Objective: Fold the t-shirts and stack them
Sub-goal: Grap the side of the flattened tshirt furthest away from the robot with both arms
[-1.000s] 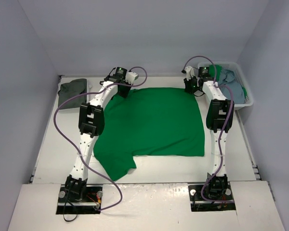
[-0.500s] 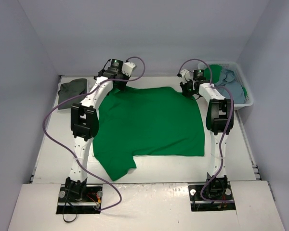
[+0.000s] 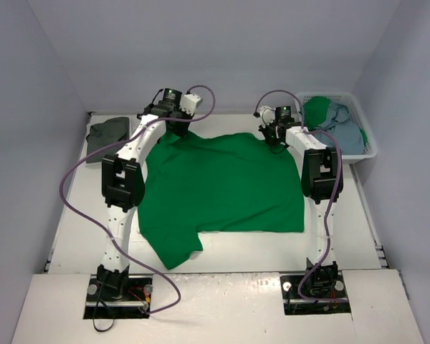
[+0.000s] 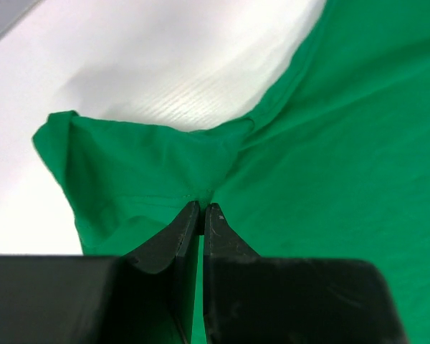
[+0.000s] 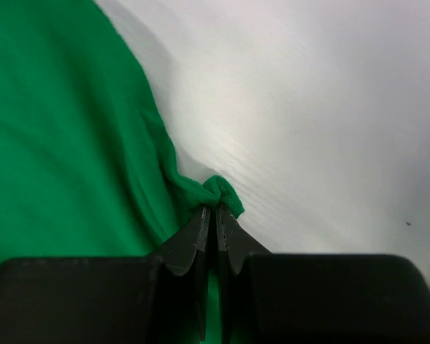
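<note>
Green shirt (image 3: 222,183): lies spread flat across the middle of the table (image 3: 79,215), one sleeve jutting out at the near left with its tip lying flat.
Left gripper (image 4: 203,208): fingers pressed together on a pinch of green cloth at the shirt's far left corner, where a sleeve-like flap meets the body.
Right gripper (image 5: 216,209): fingers pressed together on a small bunched nub at the shirt's far right corner; only a little cloth sits between the tips.
Dark grey shirt (image 3: 109,132): lies folded at the far left of the table, well apart from the green one.
Basket (image 3: 371,152): stands at the far right and holds more cloth, green and blue-grey.
Step in hand (judged): both far corners are gripped, most likely ready for bringing the far edge over to the near edge.
Lift: raise both corners together and level, so the edge between them stays straight rather than sagging.
Carry: draw the two arms toward the near edge at a matched pace; unequal travel would skew the fold.
Lay-down: lower the corners onto the near edge before releasing, and match edge to edge.
Caution: the right pinch looks shallow and may slip under tension.
Sleeve: the near left sleeve will probably need tucking afterwards.
</note>
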Controlling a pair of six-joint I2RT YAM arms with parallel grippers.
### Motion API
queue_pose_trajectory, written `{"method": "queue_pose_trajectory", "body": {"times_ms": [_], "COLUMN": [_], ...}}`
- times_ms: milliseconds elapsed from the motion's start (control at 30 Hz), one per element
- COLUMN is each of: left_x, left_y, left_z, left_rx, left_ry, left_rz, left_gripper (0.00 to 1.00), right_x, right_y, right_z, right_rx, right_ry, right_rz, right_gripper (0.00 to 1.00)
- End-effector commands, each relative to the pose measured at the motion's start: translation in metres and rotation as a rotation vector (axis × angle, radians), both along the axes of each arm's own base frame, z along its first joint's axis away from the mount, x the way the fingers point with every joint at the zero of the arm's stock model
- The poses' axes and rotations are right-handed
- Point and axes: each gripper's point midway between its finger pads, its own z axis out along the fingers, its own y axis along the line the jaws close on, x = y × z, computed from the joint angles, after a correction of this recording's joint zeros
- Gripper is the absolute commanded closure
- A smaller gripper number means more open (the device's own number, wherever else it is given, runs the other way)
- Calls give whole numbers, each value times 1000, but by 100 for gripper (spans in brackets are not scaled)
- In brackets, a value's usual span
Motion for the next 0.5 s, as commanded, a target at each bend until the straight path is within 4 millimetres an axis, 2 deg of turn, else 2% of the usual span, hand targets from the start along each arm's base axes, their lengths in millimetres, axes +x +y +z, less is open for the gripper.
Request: {"method": "queue_pose_trajectory", "body": {"times_ms": [0,200,300,367,467], "left_x": [-8,-14,-15,-15,-17], "left_y": [-3,-1,0,1,3], "left_z": [73,70,73,77,85], "left_rx": [-73,-64,-65,-66,-68], "left_ry": [-108,-78,-82,-88,-100], "left_rz": [-23,-38,-37,-33,-30], "left_gripper": [100,100,100,100,100], "right_x": [20,34,36,42,43], "right_y": [-19,-27,-28,-27,-29], "right_z": [50,51,61,78,92], "right_rx": [-51,-69,-63,-53,-48], "right_ry": [-140,-176,-202,-253,-288], "right_rz": [-106,-159,-170,-177,-180], "right_gripper": [100,100,100,100,100]}}
